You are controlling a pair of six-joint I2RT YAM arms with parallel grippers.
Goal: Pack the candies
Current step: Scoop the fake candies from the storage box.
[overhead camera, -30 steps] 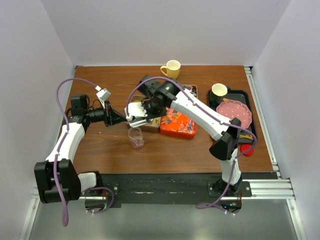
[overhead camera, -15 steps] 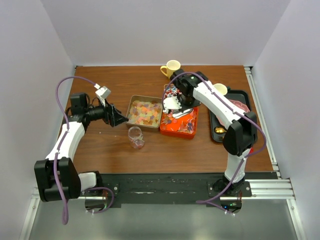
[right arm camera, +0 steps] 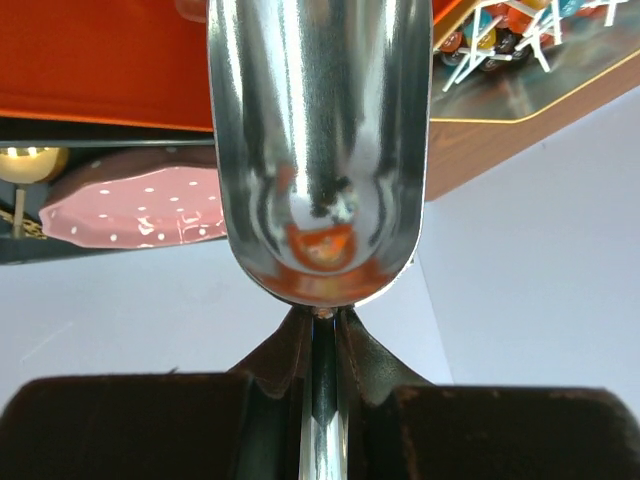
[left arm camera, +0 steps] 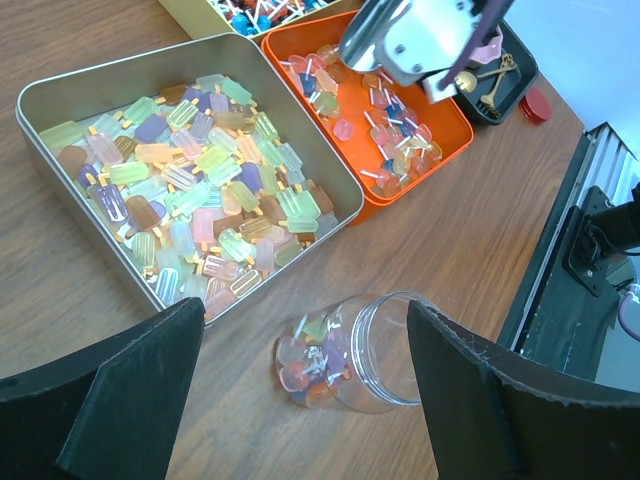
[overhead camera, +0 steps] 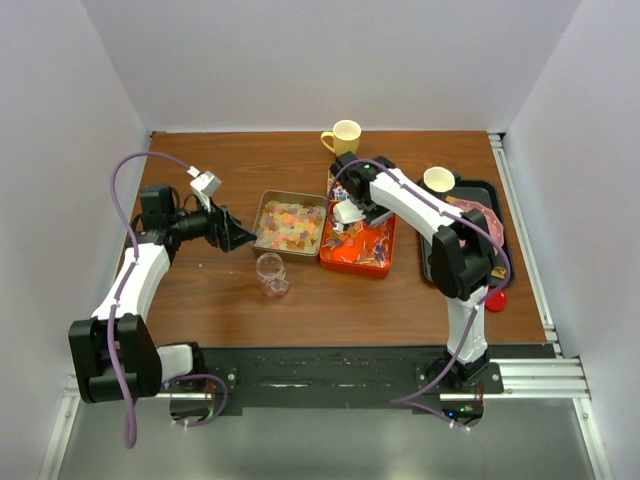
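- While your right gripper [right arm camera: 320,358] clamps the metal scoop [right arm camera: 318,150], it hangs over the orange tray's [overhead camera: 350,266] candies [left arm camera: 395,155].
- Your left gripper [overhead camera: 240,238] gapes wide near the jar [left arm camera: 375,345].

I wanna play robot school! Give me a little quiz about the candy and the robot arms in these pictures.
1. True or false: the clear jar is full to the brim.
2. What does the right gripper hold? A) metal scoop B) fork C) brush
3. Fill in: the pastel popsicle candies lie in a silver ____.

Key: 1 false; 2 A; 3 tin.
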